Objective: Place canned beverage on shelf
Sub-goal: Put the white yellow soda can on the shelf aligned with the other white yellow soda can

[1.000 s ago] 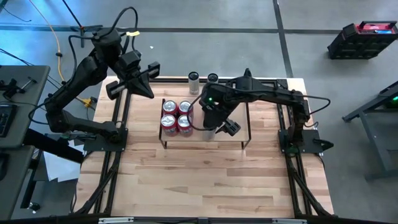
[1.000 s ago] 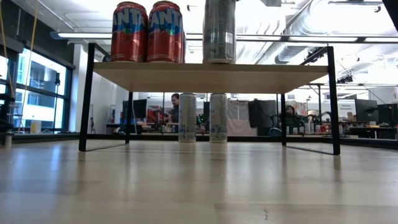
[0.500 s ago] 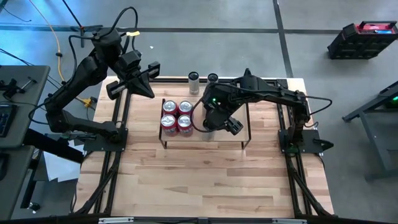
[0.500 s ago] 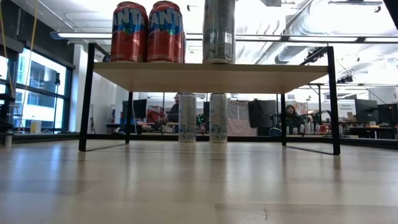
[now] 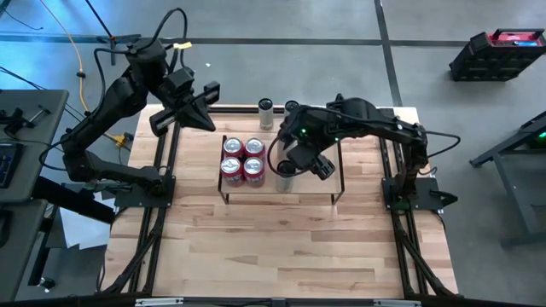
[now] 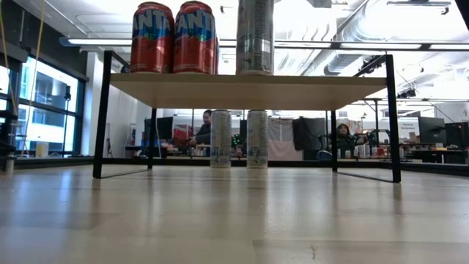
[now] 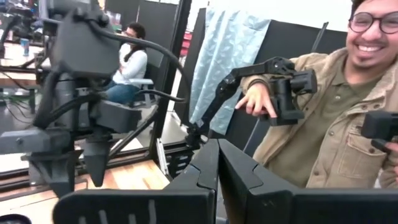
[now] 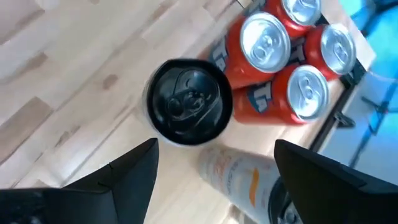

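On the shelf (image 5: 311,183), four red cans (image 5: 242,159) fill the end nearer the left arm, and two dark-topped cans stand upright just beside them, one behind the other; the board from there to the far end rail lies bare. Low view: the front dark-topped can (image 6: 255,37) rests on the board (image 6: 249,81) close to the two red cans (image 6: 174,38) visible there, a narrow gap between. Two slim cans (image 5: 278,109) stand on the worktop (image 5: 281,247) behind the shelf, near the rear edge.

Right hand (image 5: 300,164) hovers above the shelf over the front dark-topped can. Right wrist view: its fingers (image 8: 134,168) are spread wide apart, the can's black lid (image 8: 188,101) below and between them, untouched; the red cans (image 8: 292,56) sit just past it.

Left hand (image 5: 198,115) is raised over the worktop's rear left corner, well apart from the shelf, fingers (image 7: 205,171) closed together. A person (image 7: 323,112) shows beyond the worktop.
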Robot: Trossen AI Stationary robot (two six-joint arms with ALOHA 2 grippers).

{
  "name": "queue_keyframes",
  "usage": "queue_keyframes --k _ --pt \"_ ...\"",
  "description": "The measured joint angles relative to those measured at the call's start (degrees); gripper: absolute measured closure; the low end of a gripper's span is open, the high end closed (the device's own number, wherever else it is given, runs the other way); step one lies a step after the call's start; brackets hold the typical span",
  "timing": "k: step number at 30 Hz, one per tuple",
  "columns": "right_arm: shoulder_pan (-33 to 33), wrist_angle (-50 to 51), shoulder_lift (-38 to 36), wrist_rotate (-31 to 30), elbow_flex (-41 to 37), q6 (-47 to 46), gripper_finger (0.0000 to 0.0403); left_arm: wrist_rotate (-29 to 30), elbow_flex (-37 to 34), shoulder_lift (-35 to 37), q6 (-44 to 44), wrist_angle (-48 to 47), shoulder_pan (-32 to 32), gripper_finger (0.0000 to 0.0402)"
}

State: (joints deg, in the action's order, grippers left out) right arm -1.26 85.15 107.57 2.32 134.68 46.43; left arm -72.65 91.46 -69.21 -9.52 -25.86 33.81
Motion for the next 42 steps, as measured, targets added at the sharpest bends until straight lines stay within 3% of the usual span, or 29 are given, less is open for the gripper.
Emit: queue_keyframes --k 4,11,20,23,26,33,37,42 --pt "0.9 1.2 -0.1 -4.2 0.3 -4.9 0.0098 0.1 0.0 0.0 0.8 0.0 0.4 0.0401" --pt "5.8 5.2 -1.3 -4.2 0.3 -22.1 0.0098 -1.0 0.0 0.0 3.2 -0.1 0.5 0.0401" --pt "13.9 4.6 -2.4 -6.9 -1.3 -67.9 0.0123 -2.5 0.0 0.0 6.2 -0.1 1.9 0.0401" --pt "16.2 4.5 -2.3 -7.2 -5.0 -88.3 0.0139 -3.6 0.0 0.0 5.8 -0.3 3.4 0.0401" --pt "19.3 1.6 -2.1 -7.5 -10.7 -102.8 0.0157 -3.8 0.0 0.0 5.3 -1.3 5.2 0.0401" --pt "23.2 -16.7 -2.1 -16.9 -21.5 -126.6 0.0211 -3.8 0.0 0.0 12.0 -9.1 8.0 0.0401" --pt "23.4 -14.7 -2.0 -25.3 -24.2 -135.9 0.0246 -3.9 0.0 0.0 15.9 -12.9 8.1 0.0401" --pt "22.4 -9.5 -2.1 -32.9 -24.2 -141.1 0.0287 -3.9 0.0 0.0 15.9 -13.4 8.1 0.0401"
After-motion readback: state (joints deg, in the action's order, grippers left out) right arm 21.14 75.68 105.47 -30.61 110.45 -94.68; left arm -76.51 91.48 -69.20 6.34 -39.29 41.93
